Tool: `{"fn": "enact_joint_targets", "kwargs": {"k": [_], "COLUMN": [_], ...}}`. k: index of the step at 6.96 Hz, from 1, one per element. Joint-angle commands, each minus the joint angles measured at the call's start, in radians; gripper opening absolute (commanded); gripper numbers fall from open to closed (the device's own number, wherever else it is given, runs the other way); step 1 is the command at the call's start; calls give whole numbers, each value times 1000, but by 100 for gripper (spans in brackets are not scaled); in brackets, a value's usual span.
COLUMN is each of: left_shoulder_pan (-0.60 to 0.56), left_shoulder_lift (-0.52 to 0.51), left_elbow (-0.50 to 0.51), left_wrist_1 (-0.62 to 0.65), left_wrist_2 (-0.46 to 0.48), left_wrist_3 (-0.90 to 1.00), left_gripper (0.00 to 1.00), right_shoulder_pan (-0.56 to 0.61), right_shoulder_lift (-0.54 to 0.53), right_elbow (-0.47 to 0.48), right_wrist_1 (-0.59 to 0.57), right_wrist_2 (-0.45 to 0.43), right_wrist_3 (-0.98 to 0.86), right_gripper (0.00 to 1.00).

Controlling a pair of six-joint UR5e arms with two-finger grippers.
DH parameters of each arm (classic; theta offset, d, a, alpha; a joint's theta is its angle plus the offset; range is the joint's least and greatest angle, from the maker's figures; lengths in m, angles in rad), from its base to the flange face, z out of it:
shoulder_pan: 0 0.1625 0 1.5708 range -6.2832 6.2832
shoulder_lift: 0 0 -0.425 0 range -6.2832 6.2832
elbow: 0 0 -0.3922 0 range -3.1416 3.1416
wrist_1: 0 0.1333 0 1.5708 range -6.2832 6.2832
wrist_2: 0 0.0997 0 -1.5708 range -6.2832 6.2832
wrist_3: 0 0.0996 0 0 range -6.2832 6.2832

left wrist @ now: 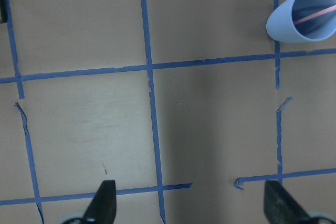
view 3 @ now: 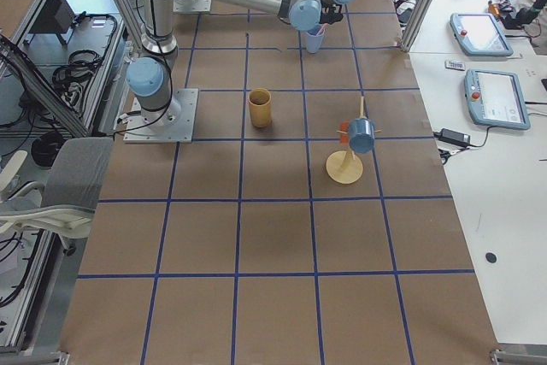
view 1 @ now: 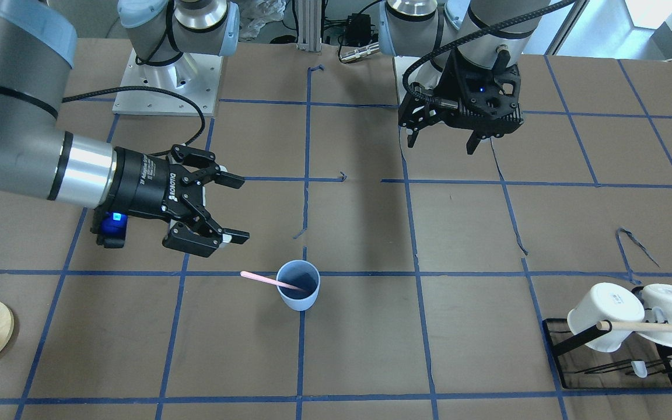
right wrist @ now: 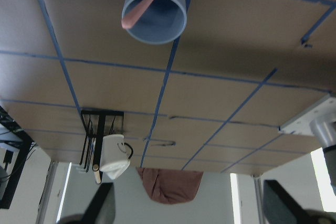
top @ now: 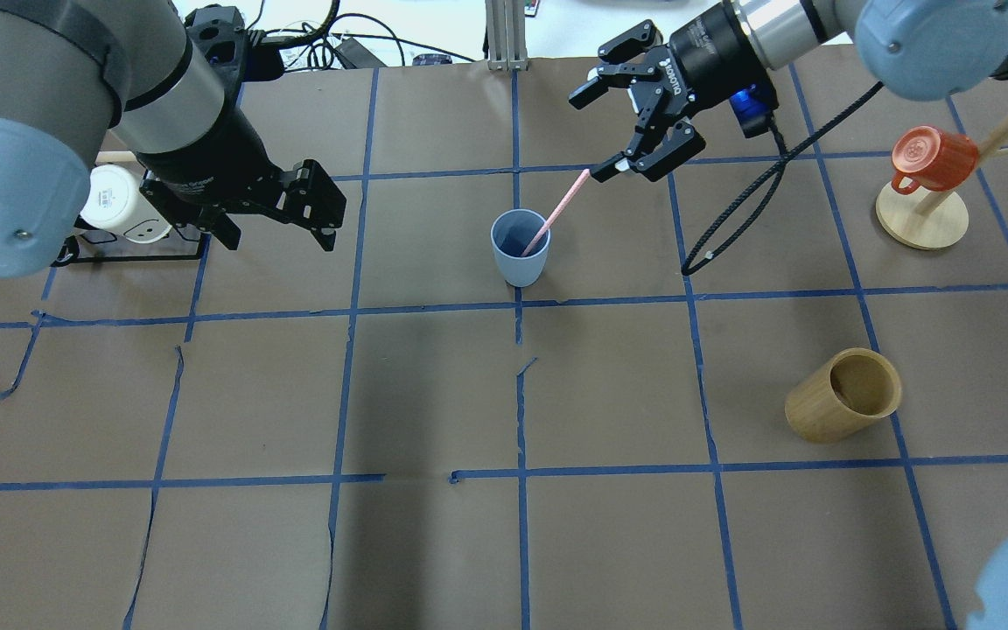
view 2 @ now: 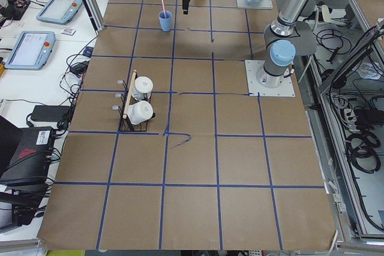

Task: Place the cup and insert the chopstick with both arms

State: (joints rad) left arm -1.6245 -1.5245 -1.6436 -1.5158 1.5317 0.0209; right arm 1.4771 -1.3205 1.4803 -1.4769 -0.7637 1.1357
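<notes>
The light blue cup (view 1: pixel 298 287) stands upright on the brown table near its middle; it also shows in the overhead view (top: pixel 521 249). The pale pink chopstick (view 1: pixel 266 280) stands in the cup and leans toward my right gripper; in the overhead view (top: pixel 561 210) its top end lies just short of one fingertip. My right gripper (view 1: pixel 235 209) (top: pixel 596 131) is open and empty beside the cup. My left gripper (view 1: pixel 441 144) (top: pixel 281 236) is open and empty, well away from the cup. The cup also shows in the left wrist view (left wrist: pixel 304 14) and the right wrist view (right wrist: pixel 155 6).
A black rack with white mugs (top: pixel 119 206) and a wooden rod (view 1: pixel 657 326) stands near my left arm. A tan bamboo cylinder (top: pixel 845 395) stands on the right side. A red mug on a wooden stand (top: pixel 928 157) is at the far right.
</notes>
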Motion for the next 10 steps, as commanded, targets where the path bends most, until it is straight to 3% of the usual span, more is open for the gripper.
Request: {"fn": "enact_joint_targets", "kwargs": {"k": [1,2,3,4,7,10], "left_shoulder_pan": [0,0,0,0,0,0], "left_shoulder_lift": [0,0,0,1,1,3], "left_elbow": [-1,1,-1,-1,-1,-1], "left_wrist_1": [3,2,2,0,-3,-4], "left_wrist_2": [-1,2,4,5,5,7], "left_wrist_3": [-2,-1,-1,-1,-1,-1], "left_gripper": [100,100,100,100,100,100], "right_shoulder_pan": [-15,-11,-9,0,58,137], "right_shoulder_lift": [-113,-159,-207,-238,-261,-264], "right_elbow": [9,8,11,9,15,133], "right_wrist_1": [48,150,173,173,133,-132], "right_wrist_2": [-361,-513,-705,-759,-825,-826], "right_wrist_3": [-212,-454,-619,-692,-824,-836], "right_gripper": [100,100,100,100,100,100]}}
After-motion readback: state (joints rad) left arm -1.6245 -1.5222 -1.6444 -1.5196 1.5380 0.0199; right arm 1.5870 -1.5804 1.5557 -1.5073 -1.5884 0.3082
